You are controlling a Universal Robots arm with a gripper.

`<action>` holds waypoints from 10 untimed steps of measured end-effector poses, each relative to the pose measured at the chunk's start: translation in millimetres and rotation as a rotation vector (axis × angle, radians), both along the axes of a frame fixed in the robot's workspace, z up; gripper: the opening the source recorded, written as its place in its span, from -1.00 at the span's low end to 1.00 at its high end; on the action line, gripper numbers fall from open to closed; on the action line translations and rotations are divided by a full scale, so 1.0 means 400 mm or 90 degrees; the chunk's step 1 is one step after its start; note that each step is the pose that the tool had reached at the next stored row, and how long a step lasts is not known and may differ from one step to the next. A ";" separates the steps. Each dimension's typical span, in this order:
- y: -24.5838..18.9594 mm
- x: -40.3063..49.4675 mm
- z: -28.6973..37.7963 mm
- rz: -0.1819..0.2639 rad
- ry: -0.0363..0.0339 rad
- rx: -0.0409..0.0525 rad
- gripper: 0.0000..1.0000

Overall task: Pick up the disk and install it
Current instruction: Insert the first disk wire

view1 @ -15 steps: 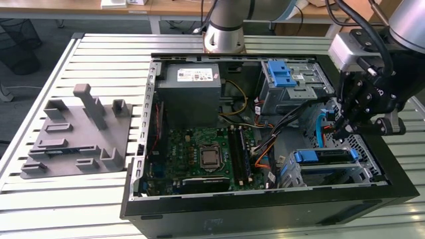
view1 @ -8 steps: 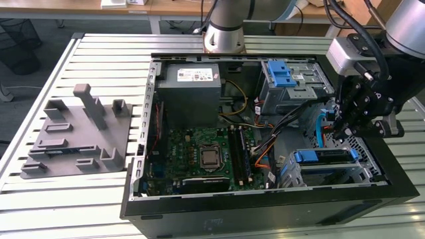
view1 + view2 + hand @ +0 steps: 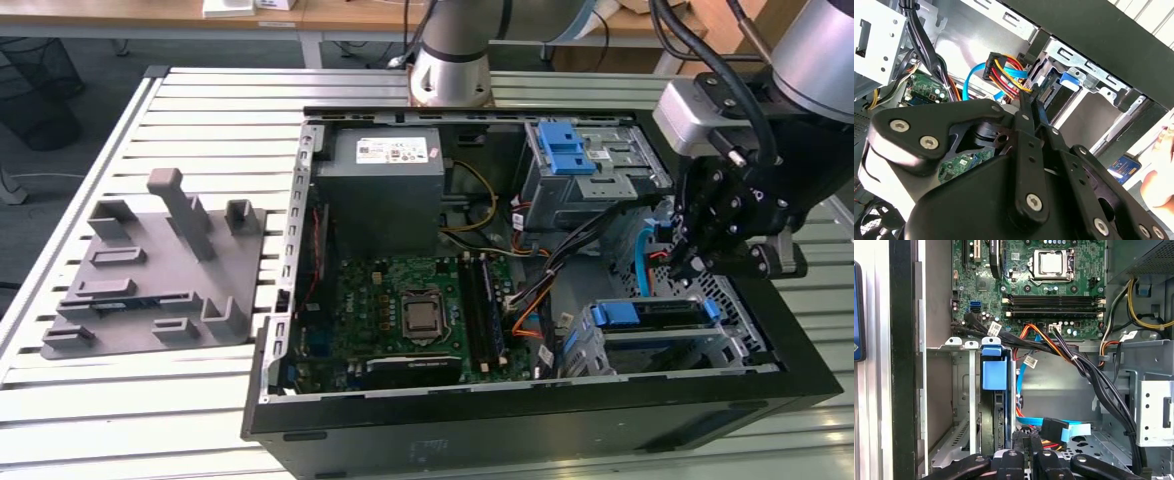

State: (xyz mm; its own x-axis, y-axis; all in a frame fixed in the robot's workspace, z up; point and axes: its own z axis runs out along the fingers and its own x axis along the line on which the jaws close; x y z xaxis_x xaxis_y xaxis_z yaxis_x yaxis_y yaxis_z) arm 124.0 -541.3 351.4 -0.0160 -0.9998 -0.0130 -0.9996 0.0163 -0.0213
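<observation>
The black metal gripper (image 3: 1030,102) has its fingers pressed together, holding nothing, just above the disk, a blue-railed drive (image 3: 646,314) seated in the bay at the open black computer case's (image 3: 534,425) near corner, beside the green motherboard (image 3: 414,315).

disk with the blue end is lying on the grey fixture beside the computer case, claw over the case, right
No. The exterior view shows the disk in the drive bay inside the case, not on the grey fixture; the claw is over the case.
</observation>
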 end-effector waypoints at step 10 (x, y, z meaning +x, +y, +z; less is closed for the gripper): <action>-0.008 0.000 -0.001 0.000 0.0000 -0.0156 -0.66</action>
State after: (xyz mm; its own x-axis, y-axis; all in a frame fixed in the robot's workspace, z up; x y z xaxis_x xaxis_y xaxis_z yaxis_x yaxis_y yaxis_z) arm 124.0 -544.6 351.1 -0.0160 -0.9998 0.0114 -0.9996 0.0158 -0.0217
